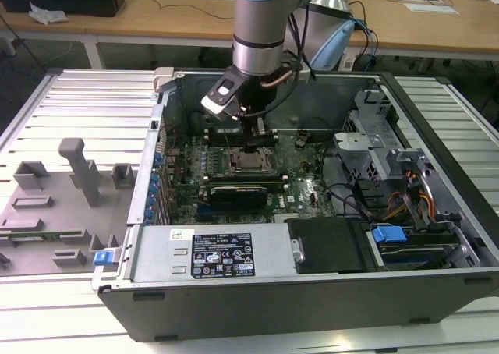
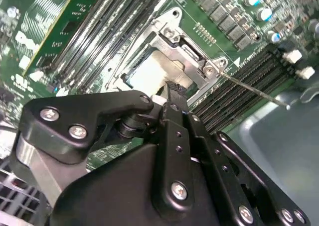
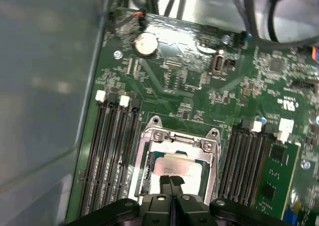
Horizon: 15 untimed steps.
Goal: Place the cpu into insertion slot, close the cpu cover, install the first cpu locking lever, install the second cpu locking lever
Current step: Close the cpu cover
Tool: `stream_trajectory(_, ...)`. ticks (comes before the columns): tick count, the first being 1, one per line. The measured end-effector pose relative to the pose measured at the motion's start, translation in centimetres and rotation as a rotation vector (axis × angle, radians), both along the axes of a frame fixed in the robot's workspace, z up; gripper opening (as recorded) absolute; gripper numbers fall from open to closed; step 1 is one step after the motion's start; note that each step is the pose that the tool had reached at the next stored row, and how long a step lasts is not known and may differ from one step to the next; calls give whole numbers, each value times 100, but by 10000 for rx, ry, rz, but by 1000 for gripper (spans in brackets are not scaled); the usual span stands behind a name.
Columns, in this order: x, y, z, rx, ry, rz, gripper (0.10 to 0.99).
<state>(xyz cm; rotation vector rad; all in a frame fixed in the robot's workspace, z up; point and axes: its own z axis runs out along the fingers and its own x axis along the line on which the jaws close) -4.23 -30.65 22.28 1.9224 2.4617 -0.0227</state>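
Note:
The cpu (image 3: 178,165) shows its pale metal top inside the insertion slot (image 1: 251,161) on the green motherboard. The silver cpu cover (image 3: 180,139) lies flat around it, framing the chip (image 2: 152,71) through its window. My gripper (image 3: 172,180) hangs straight over the socket with its two black fingers pressed together, tips at the chip's near edge; touching or just above, I cannot tell. Nothing is between the fingers. A thin metal locking lever (image 2: 254,90) sticks out from a socket corner over the memory slots. In the exterior view the gripper (image 1: 253,139) is low inside the open case.
Long black memory slots (image 3: 112,151) flank the socket on both sides. A green card (image 3: 276,181) stands beside one bank. The case wall (image 1: 156,159), drive cage (image 1: 374,136) and power supply box (image 1: 210,253) surround the board. Grey fixtures (image 1: 74,175) stand at the exterior view's left.

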Motion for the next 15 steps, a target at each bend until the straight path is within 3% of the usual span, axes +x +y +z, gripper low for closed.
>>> stream_trajectory(7,0,0,-3,-104,-1,1624,106)
stream_trajectory(15,0,0,-4,-216,6,3103,106)
